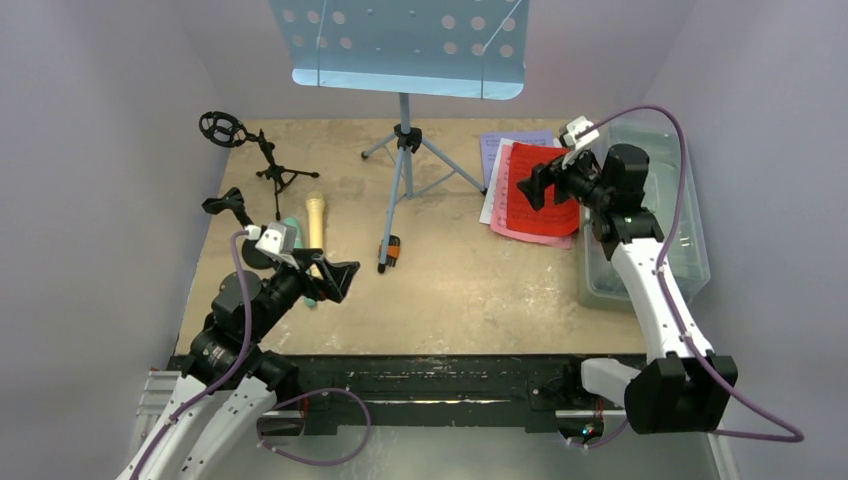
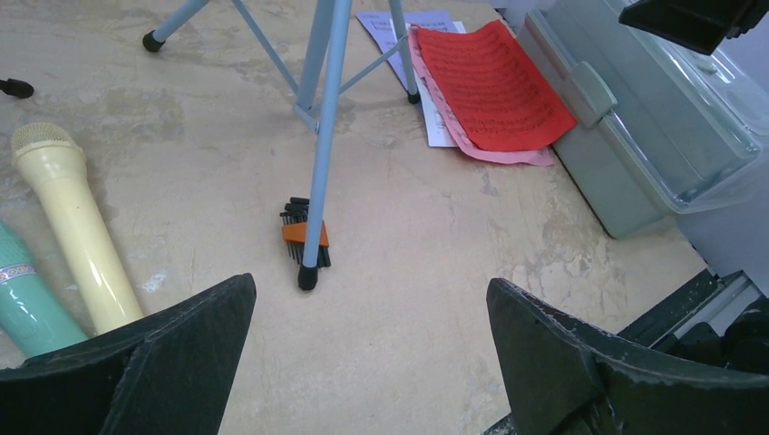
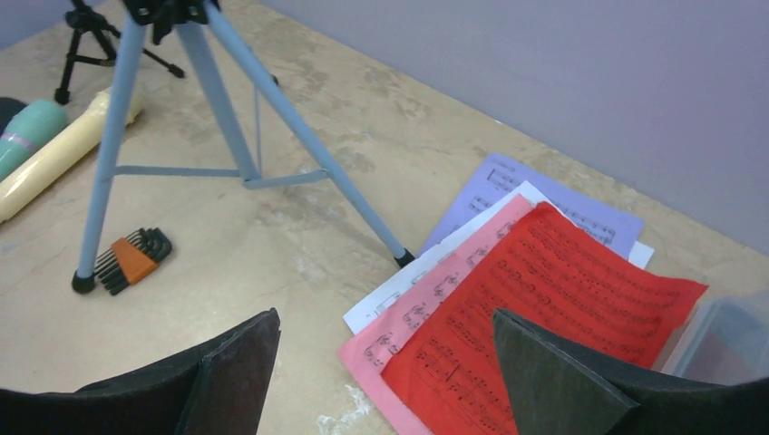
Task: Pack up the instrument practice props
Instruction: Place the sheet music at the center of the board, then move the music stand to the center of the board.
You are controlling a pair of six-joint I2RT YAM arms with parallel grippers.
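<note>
Light-blue tripod [image 1: 403, 180] under a light-blue tray [image 1: 400, 65] dotted with round holes. Bright red page [image 2: 494, 86] printed with black staves, over a pink page [image 3: 399, 340], a white page [image 3: 381, 308] and a pale purple page [image 3: 508, 177], all with dark notation. Pale yellow microphone [image 2: 77, 227] beside a mint-green microphone [image 2: 23, 299] ringed by a whitish patterned band. Black small tripod [image 1: 275, 175]. Black hex keys [image 3: 154, 243] in an orange holder [image 3: 134, 258]. Mottled beige worktop [image 2: 435, 263], grey-veined. Translucent grey tub [image 2: 653, 145]. Matte black fingers [image 2: 154, 362] on both wrists. White arm links [image 1: 655, 295], purple cables [image 1: 680, 150].
</note>
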